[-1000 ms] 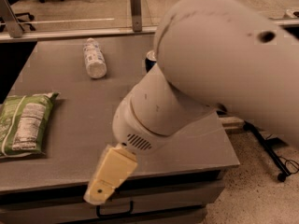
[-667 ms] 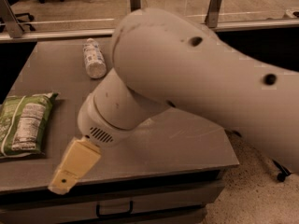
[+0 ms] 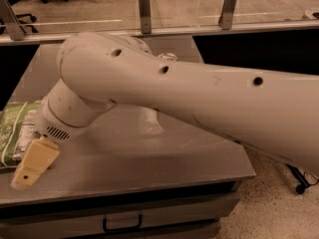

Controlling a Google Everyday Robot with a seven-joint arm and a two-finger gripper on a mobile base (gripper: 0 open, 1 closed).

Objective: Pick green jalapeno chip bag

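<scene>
The green jalapeno chip bag [image 3: 14, 126] lies flat at the left edge of the grey table [image 3: 149, 153], with its white label panel facing up. Its right side is hidden behind my wrist. My gripper [image 3: 27, 171] is cream-coloured and hangs from the wrist [image 3: 62, 118] just right of the bag and at its near end, close above the tabletop. My big white arm [image 3: 199, 98] stretches across the view from the right.
The arm hides most of the table's back and middle, including the bottle and most of the can. A glass partition with metal posts [image 3: 144, 4] runs behind the table. A drawer handle [image 3: 122, 225] sits under the front edge. There is speckled floor at the right.
My arm has swung left across the table. The gripper has moved left from the front middle to right beside the bag. The bottle is now hidden behind the arm.
</scene>
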